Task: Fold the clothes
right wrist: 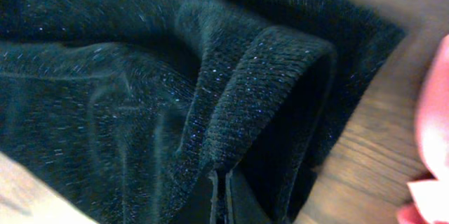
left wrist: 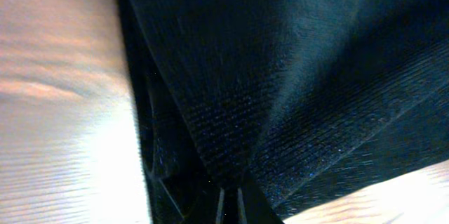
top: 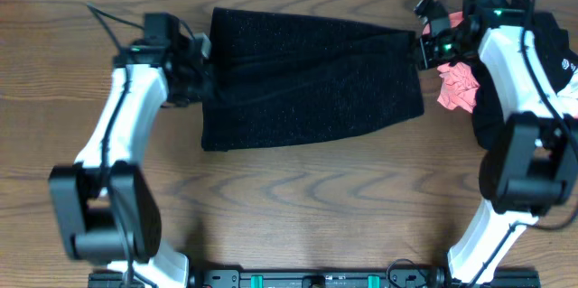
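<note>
- The black garment, a fuzzy knit with tiny glittery specks, is partly lifted off the far middle of the table, stretched from left to right.
- The left fingers are pinched tight on the garment's left edge; the left wrist view shows dark knit bunched between them.
- The right fingers are clamped on the garment's far-right corner, gripping a rolled fold of knit.
- A pink cloth lies just right of the garment, beside the right arm.
- A dark item sits at the table's right edge, partly under that arm.
</note>
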Robot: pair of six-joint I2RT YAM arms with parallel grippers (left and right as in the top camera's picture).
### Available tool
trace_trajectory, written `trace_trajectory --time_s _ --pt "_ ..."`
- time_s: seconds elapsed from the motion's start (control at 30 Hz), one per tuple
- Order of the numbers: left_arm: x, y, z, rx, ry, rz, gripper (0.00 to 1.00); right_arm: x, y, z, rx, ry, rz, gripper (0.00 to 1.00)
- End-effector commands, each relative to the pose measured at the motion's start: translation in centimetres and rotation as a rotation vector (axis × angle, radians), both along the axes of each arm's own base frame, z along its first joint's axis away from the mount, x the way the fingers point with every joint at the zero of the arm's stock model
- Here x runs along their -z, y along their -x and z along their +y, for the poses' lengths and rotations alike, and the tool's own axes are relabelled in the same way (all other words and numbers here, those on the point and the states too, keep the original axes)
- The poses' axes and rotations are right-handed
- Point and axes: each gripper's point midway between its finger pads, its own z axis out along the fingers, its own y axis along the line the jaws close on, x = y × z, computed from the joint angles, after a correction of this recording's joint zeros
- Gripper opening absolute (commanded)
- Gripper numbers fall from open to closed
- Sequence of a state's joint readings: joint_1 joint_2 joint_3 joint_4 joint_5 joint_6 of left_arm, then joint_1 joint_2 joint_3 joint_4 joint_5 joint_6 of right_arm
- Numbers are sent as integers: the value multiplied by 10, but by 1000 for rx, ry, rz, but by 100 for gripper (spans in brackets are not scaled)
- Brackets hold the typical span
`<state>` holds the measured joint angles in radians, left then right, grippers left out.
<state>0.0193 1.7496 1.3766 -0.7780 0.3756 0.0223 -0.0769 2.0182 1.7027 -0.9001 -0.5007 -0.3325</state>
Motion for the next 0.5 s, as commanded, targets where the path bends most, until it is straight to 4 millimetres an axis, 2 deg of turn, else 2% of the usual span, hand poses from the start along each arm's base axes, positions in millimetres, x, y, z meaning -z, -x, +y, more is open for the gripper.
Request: trace_trajectory --time_s 0.0,0.17,0.47 --pt "-54 -5 12 -38 -4 -132 6 -72 1 -14 26 21 -154 1" --pt "-91 9 24 -70 -18 -207 6 -95 26 -17 41 52 -140 1" --pt "-125 46 44 -133 -136 -249 6 -113 78 -18 43 91 -51 1"
